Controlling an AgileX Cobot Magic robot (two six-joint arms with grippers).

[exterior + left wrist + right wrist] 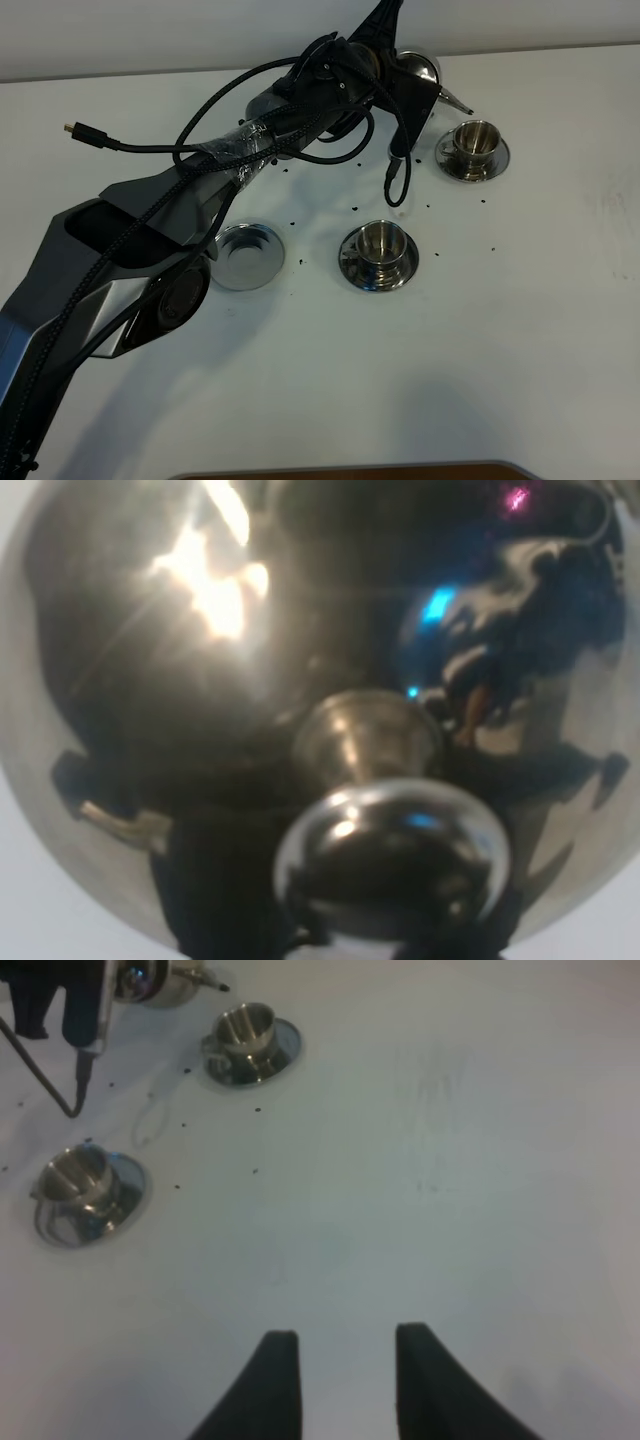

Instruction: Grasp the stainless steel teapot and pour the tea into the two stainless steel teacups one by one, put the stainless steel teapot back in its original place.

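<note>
The stainless steel teapot [420, 68] hangs at the end of my left arm at the back of the table, off its coaster. Its spout [455, 100] points down toward the far teacup [475, 148]. My left gripper [400, 80] is mostly hidden by cables and looks shut on the pot. The left wrist view is filled by the domed lid [200, 630] and its knob [390, 850]. The near teacup [378, 253] stands on its saucer in the middle. The round steel coaster [247, 255] lies bare to its left. My right gripper [345, 1345] is mostly shut and empty over bare table.
Black specks [355, 208] lie scattered on the white table [520, 330] around the cups. A loose black cable [395, 185] hangs from the left arm between the two cups. The right wrist view shows both cups [245, 1035] [80, 1190] far from my right gripper.
</note>
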